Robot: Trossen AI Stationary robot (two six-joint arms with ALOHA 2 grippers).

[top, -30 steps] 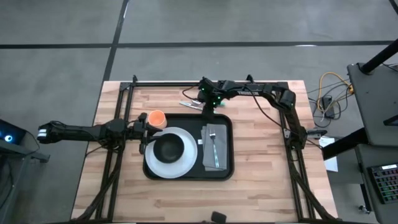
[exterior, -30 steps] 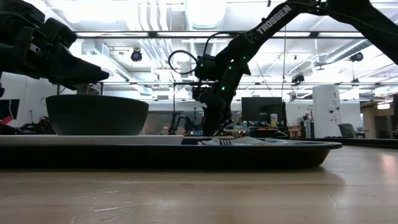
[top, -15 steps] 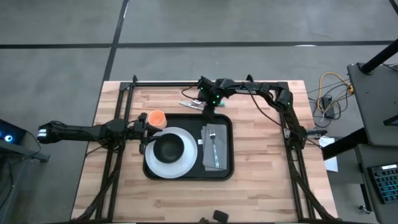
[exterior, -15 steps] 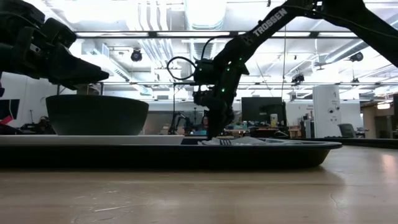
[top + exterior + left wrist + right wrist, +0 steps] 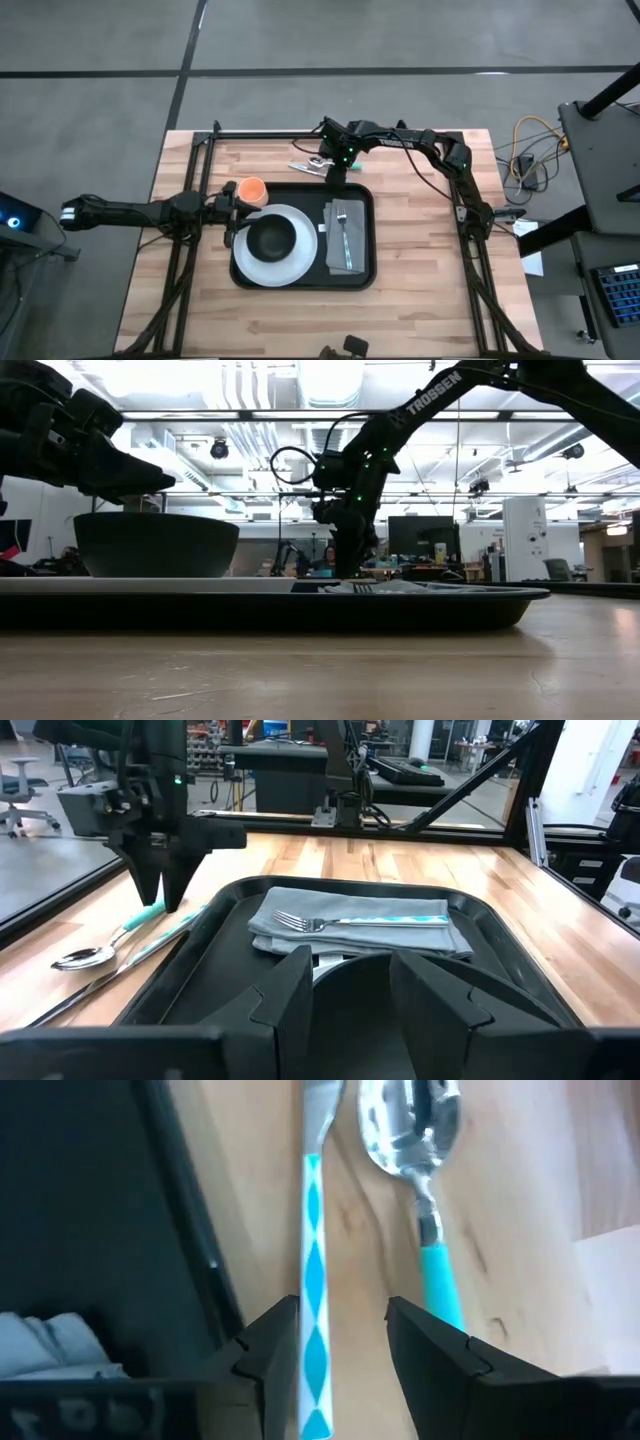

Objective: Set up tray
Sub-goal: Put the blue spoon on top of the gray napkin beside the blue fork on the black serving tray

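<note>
The left gripper [image 5: 236,210] waits at the tray's [image 5: 365,275] left side, its fingers parted and holding nothing, beside the orange cup [image 5: 251,189] and over the edge of the white plate [image 5: 300,262] that carries the black bowl [image 5: 271,237]. To its right the tray holds a grey napkin [image 5: 343,237] with a fork [image 5: 344,240] on it. The coming move turns on the right gripper [image 5: 335,166], which hangs nose-down just past the tray's far rim, above two pieces lying on the wood: a knife [image 5: 313,1250] with a blue diamond-patterned handle, nearer the tray, and a spoon [image 5: 425,1170] with a teal handle just beyond it. Both lie with their long axes roughly along that far rim. The right fingers [image 5: 272,1350] stand a little apart, empty, straddling the knife handle across its length. The right arm is clearly the farther one, reaching in from the far right corner and bent steeply down at the wrist. The tray lies directly alongside this gripper, so a pickup would likely need only a short carry.
</note>
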